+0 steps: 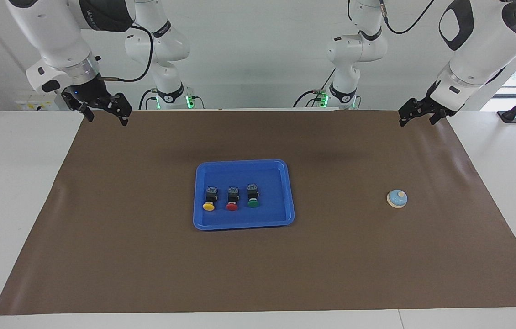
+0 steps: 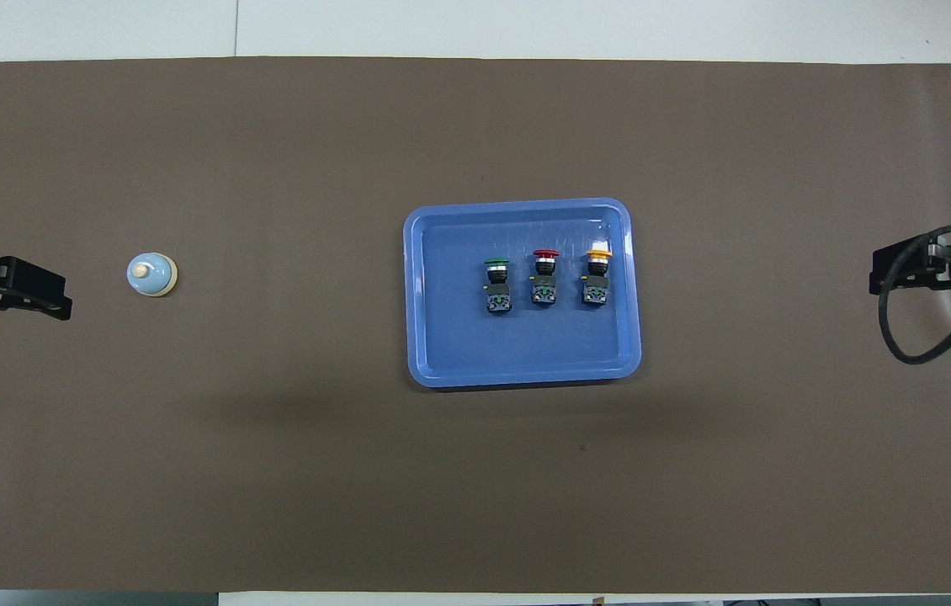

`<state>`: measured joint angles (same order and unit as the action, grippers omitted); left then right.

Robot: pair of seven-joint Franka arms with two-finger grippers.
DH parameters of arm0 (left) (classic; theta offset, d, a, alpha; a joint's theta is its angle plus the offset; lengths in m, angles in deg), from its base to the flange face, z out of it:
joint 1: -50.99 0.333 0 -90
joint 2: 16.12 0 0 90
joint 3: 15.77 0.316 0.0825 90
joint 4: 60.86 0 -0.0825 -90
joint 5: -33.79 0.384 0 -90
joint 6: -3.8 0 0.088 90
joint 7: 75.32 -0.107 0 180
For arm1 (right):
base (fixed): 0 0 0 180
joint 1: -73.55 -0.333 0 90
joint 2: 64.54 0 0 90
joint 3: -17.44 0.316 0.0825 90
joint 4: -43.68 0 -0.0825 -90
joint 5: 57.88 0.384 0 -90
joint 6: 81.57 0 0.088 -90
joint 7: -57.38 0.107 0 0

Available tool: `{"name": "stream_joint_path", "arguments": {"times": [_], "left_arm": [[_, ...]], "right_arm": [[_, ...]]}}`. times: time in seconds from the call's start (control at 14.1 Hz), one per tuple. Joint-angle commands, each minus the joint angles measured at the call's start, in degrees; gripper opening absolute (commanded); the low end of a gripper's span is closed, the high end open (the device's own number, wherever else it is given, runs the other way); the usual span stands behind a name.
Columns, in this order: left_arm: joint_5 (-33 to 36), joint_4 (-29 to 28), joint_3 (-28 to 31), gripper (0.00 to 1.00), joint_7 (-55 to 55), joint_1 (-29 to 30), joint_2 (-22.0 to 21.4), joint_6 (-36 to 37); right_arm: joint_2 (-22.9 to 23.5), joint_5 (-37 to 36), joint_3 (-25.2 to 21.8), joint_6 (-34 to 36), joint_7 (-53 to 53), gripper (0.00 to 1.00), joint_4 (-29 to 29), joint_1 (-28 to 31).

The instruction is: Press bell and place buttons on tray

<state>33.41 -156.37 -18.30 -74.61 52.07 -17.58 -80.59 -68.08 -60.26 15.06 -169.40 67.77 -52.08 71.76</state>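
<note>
On the brown mat, three black push-buttons [image 1: 231, 199] lie in the bright blue plastic tray [image 1: 287, 192] at frame centre, so only a straight-down tap on the pale blue bell's [image 1: 397, 198] knob seems left for the empty left gripper [image 1: 421, 114], fingers open, like the waiting right gripper [image 1: 102, 108].

A wide brown mat [image 1: 148, 256] lies flat across the white bench [image 1: 11, 192], covering nearly all of it. Bare white bench shows along both ends and the near and far edges. A pale wall [image 1: 258, 55] rises at the back.
</note>
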Motion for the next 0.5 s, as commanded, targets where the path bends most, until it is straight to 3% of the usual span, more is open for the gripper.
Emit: {"name": "stream_joint_path", "arguments": {"times": [0.0, 0.28, 0.43], "left_arm": [[0.5, 0.3, 0.2, 1.00, 0.2, 0.0, -0.6, 1.0], [0.5, 0.3, 0.2, 1.00, 0.2, 0.0, -0.6, 1.0], [0.5, 0.3, 0.2, 1.00, 0.2, 0.0, -0.6, 1.0]], "right_arm": [[-1.2, 1.2, 0.7, 0.8, 1.0, 1.00, -1.1, 1.7], [-1.2, 1.2, 0.6, 0.6, -9.8, 1.00, -1.0, 1.8], [-1.2, 1.2, 0.6, 0.6, -9.9, 1.00, -1.1, 1.8]]}}
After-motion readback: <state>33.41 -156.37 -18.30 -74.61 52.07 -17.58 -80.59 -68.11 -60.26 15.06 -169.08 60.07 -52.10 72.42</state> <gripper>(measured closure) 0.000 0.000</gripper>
